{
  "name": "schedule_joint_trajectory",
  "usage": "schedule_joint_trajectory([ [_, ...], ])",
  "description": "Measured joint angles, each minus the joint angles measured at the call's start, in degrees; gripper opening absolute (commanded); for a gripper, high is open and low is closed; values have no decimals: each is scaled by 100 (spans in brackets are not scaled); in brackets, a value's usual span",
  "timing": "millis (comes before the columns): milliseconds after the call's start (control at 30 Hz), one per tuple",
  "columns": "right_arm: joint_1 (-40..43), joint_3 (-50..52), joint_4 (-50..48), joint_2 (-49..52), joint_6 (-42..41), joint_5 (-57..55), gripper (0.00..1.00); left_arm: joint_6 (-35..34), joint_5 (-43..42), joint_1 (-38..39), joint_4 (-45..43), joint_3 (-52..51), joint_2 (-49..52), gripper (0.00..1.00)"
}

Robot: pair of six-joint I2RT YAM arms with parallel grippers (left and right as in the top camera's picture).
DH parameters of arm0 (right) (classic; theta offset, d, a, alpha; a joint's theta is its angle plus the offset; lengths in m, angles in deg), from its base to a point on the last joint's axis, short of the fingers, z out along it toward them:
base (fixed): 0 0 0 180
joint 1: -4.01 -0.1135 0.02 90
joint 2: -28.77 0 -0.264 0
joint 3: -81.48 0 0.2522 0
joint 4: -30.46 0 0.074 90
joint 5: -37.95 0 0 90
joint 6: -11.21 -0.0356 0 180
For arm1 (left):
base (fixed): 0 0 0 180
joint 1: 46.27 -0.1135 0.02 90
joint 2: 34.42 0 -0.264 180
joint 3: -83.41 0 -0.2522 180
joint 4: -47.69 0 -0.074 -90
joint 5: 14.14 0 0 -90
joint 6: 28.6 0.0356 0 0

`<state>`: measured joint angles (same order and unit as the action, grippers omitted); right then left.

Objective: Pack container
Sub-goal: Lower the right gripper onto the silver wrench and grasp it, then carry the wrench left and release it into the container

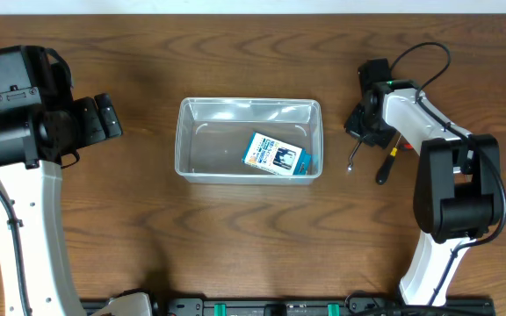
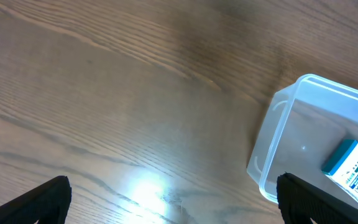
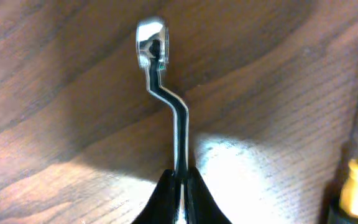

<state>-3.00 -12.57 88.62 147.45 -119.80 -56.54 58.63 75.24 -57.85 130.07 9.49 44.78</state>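
Table (image 1: 235, 53): dark brown wood, strong wavy grain, low sheen, with a bright glare patch in both wrist views.

Container (image 1: 183, 140): sits mid-table. Clear, colourless plastic, rectangular with rounded corners, a rolled rim and shallow walls. No grain shows through its base. It stands upright, long side running 9 to 3 o'clock.

Box (image 1: 276, 155): lies flat inside the container, in the 4 o'clock corner, turned slightly askew. Card, with a white face, teal edges and dark print too small to read.

Left claw (image 2: 173, 186): at 9 o'clock from the container, apart from it. Its black fingers are spread wide with nothing between them. The container's rounded corner shows at 3 o'clock in its wrist view.

Right claw (image 3: 179, 177): at 3 o'clock from the container, pinched narrow on the wrench (image 3: 178, 124). The wrench is a thin bright steel shaft with a cranked bend and a ring head at the free end. Cannot tell whether the wrench is clear of the wood.

Screwdriver (image 1: 386, 162): lies just beside the wrench on its 3 o'clock side. Yellow-and-black handle, metal shank.
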Motion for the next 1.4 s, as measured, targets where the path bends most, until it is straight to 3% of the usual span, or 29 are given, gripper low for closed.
schedule_joint_trajectory([
  [267,0,-133,254,0,393,7,1,0,0,0,0,0,0,98],
  [533,-61,-1759,1145,-66,1615,15,1,0,0,0,0,0,0,98],
  [733,-702,-3027,1523,-439,3781,184,1,0,0,0,-9,0,0,98],
  [1033,-2070,-3171,1563,-466,7189,1038,1,0,0,0,-79,0,0,98],
  [1200,-2306,-3051,1539,-129,8017,1478,1,0,0,0,-92,0,0,98],
  [1400,-2450,-2981,1705,662,8338,1650,1,2,2,0,-94,0,0,98],
])
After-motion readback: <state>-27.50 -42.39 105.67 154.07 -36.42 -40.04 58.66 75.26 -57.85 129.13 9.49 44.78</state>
